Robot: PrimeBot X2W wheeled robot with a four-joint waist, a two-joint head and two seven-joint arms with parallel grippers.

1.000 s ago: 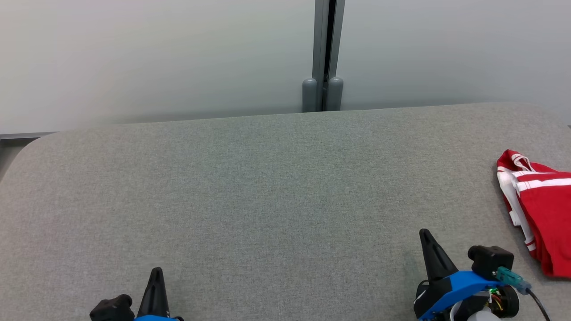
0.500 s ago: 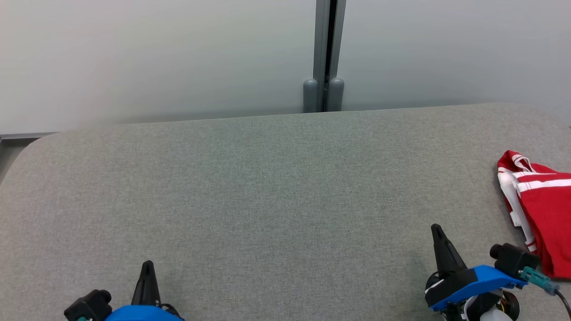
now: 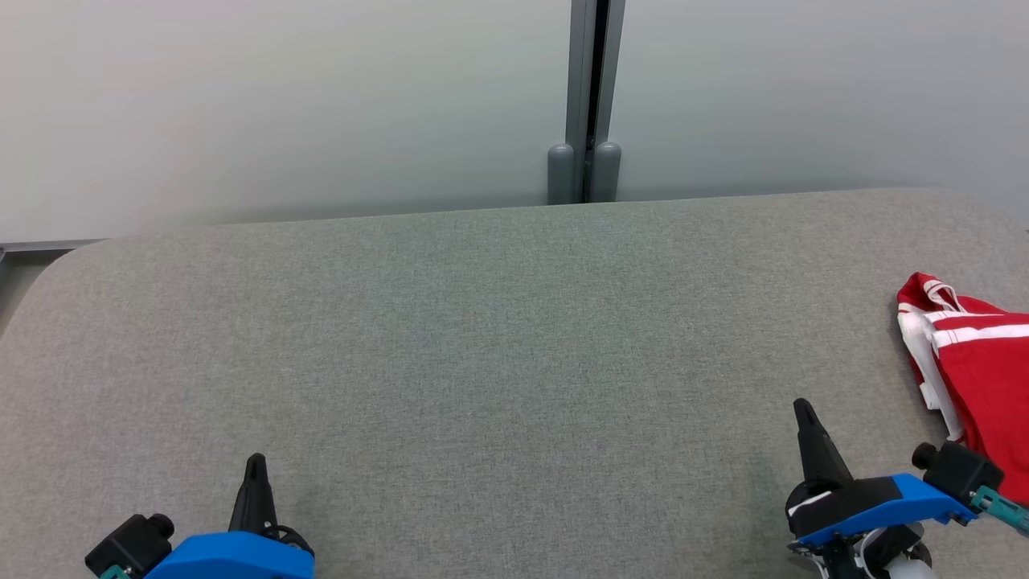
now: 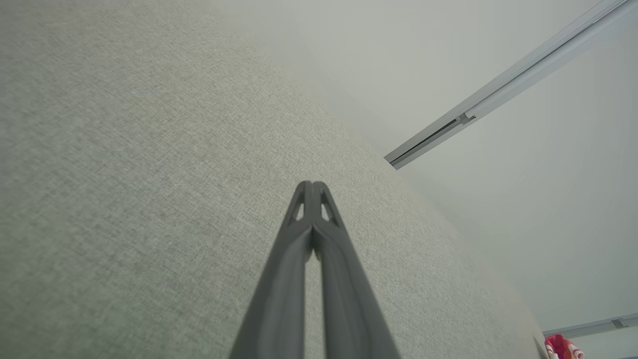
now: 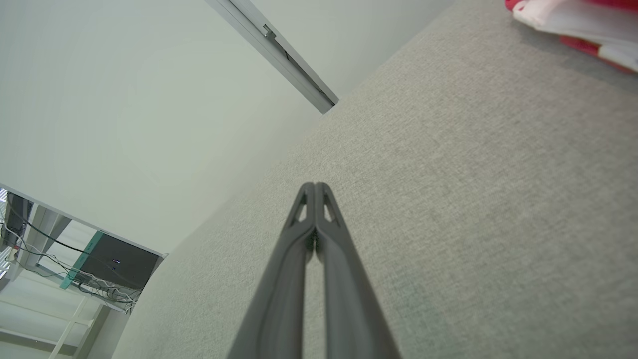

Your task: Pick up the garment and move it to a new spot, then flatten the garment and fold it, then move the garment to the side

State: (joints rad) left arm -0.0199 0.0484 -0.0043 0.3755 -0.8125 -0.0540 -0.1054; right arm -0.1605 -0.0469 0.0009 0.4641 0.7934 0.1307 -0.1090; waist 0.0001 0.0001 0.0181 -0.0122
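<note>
The garment (image 3: 977, 374) is red with white stripes and lies folded at the right edge of the grey table (image 3: 482, 338); it also shows in the right wrist view as a red and white edge (image 5: 573, 25) and as a small red patch (image 4: 562, 346) in the left wrist view. My right gripper (image 3: 801, 408) is shut and empty, low at the right, a short way left of the garment. Low at the left, my left gripper (image 3: 256, 462) is shut and empty too. Both wrist views show the fingers (image 4: 311, 187) (image 5: 315, 187) pressed together over bare fabric.
A pale wall with a grey vertical post (image 3: 584, 96) runs behind the table's far edge. The table's rounded left corner (image 3: 64, 261) drops to the floor. A dark box with cables (image 5: 114, 262) stands beyond the table in the right wrist view.
Both grippers have slid outward: the left one to the left and a little up the view, the right one to the right, closer to the garment. The garment has not moved.
</note>
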